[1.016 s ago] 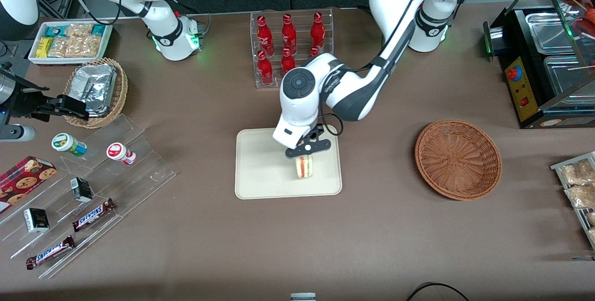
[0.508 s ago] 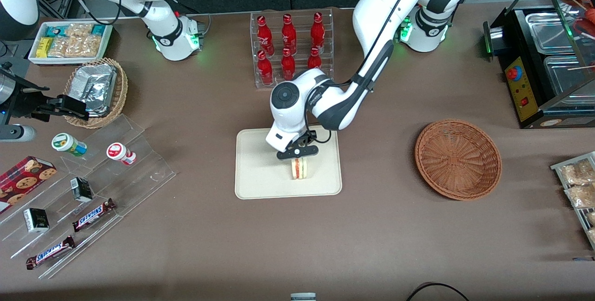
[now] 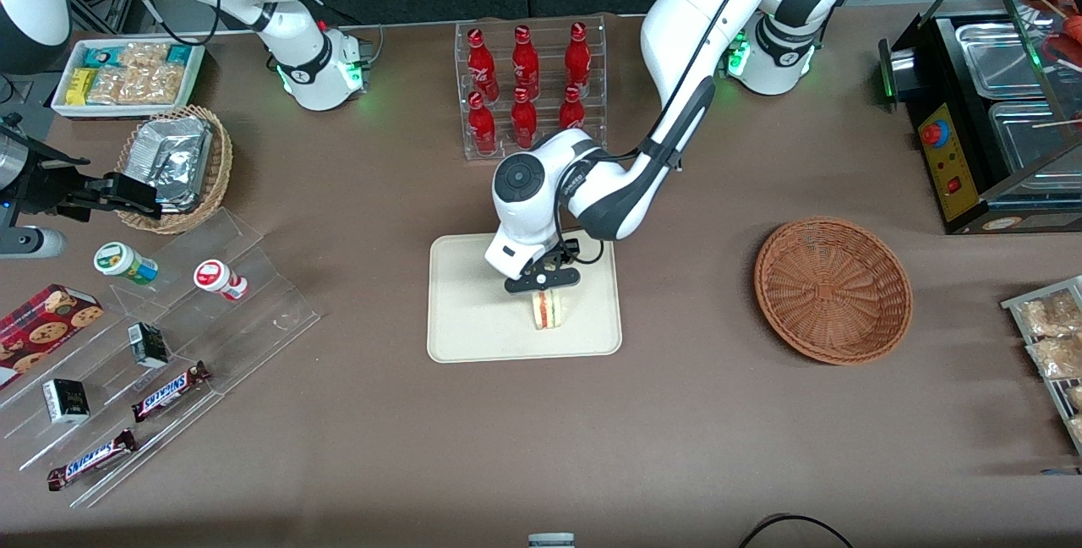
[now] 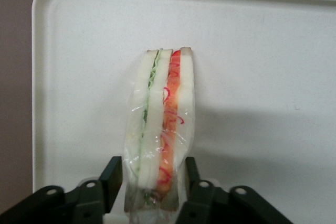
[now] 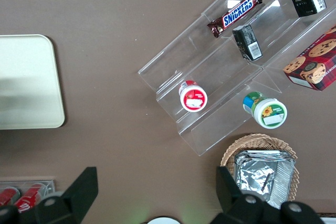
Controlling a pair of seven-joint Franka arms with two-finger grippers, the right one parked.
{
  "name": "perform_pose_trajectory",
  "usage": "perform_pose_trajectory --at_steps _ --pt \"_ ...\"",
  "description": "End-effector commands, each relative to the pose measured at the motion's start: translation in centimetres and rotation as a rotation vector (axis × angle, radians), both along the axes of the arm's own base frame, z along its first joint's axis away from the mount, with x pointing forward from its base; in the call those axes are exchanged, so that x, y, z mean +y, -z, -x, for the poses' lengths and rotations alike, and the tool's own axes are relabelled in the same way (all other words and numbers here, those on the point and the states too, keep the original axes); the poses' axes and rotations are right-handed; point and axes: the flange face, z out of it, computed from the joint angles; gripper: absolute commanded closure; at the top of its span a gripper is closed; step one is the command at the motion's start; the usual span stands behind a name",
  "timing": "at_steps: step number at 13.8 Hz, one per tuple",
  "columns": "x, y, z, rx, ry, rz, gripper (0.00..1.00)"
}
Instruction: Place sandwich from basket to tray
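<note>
Since half a second ago I see my gripper (image 3: 543, 281) has dropped a touch lower over the tray (image 3: 465, 328), and the sandwich (image 3: 547, 309) has gone down with it, so its lower edge now looks to sit on the tray floor (I can't confirm contact from the front view). In the wrist view the fingers (image 4: 111, 178) sit just beside both bread faces of the wrapped sandwich (image 4: 160, 129), pinching it at one end, cut edge with red and green filling toward the camera. The wedge stands on edge, well inside the tray's rim (image 4: 39, 77), with bare tray around it. The wicker basket (image 3: 833, 288) lies well apart toward the working arm's end, nothing in it. Farther from the front camera than the tray stands the clear rack of red bottles (image 3: 524, 83). Brown tablecloth (image 3: 541, 446) stretches open nearer the camera.
</note>
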Motion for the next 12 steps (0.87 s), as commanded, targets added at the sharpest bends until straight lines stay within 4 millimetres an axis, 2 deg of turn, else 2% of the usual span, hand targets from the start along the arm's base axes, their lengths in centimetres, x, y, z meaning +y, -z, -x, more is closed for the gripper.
perform_pose_trajectory --at_steps 1,3,6,9,11,12 --pt "-0.3 -3.7 -0.4 -0.031 0.002 0.002 0.0" --pt "1.6 -9.9 -0.7 -0.023 -0.035 -0.024 0.0" --pt "6.6 -20.7 -1.6 -0.047 -0.121 -0.031 0.0" --pt "13.2 -28.4 -2.6 -0.049 -0.203 -0.042 0.0" --pt "16.8 -32.4 -2.6 -0.063 -0.253 -0.041 0.0" --pt "19.3 -34.5 -2.6 -0.064 -0.286 -0.047 0.0"
